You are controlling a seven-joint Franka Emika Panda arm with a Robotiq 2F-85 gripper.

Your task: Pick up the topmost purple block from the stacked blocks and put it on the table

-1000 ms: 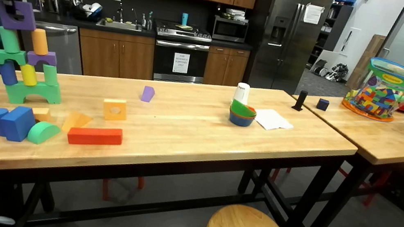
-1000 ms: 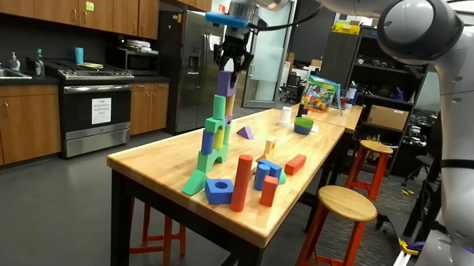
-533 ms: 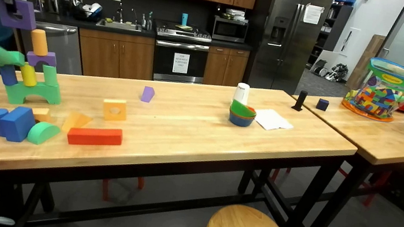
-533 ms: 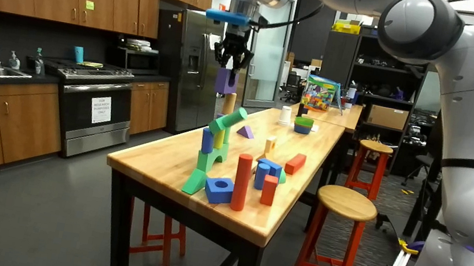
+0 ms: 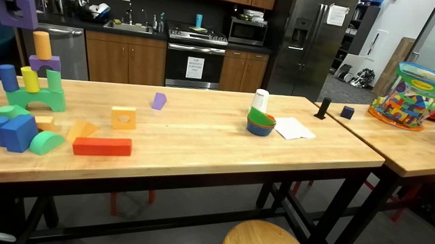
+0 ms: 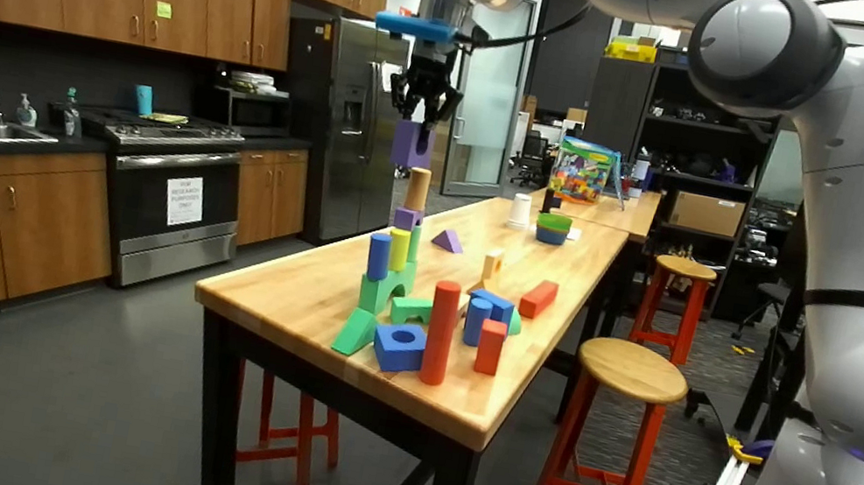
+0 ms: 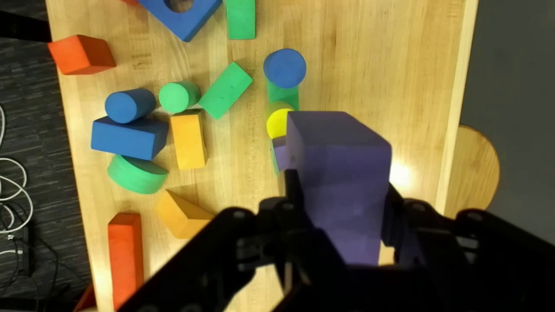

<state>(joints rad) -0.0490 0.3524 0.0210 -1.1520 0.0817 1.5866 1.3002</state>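
Clamped across the topmost purple block (image 6: 405,146), the end effector (image 7: 341,184) holds it above the stacked blocks (image 5: 31,79), presumably to clear them before lowering toward the worktop (image 5: 188,135), though any gap beneath is unclear.

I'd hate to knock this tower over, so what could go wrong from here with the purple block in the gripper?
The gripper holds the purple block close above the orange cylinder, perhaps touching; a sideways move might topple that cylinder off the smaller purple arch. If the grip slips, the block would likely fall onto the tower. Lowered near the tall red cylinder and the blue block with a hole, it could strike them before reaching the table.
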